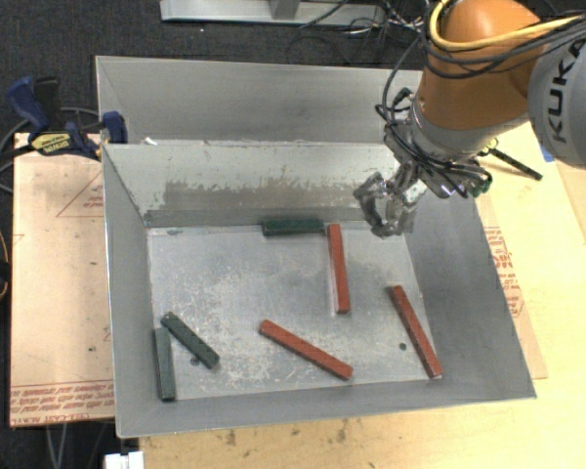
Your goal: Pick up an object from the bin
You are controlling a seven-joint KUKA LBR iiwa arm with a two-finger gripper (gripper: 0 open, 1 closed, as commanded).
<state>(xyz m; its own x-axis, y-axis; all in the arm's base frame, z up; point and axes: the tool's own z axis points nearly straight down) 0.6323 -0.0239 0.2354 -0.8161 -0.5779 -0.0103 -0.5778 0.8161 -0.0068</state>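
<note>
Hovering at back wall of bin [127, 262], hand [387, 213], open or closed unclear, nearest red stick [339, 268] just beside, lower left

place: robot lab | cues: KUKA arm [481, 62], grey bin [273, 106], floor cables [369, 6]

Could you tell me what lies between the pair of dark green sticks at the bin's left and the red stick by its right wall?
In the camera view, one slanted red stick lies between them.
</note>
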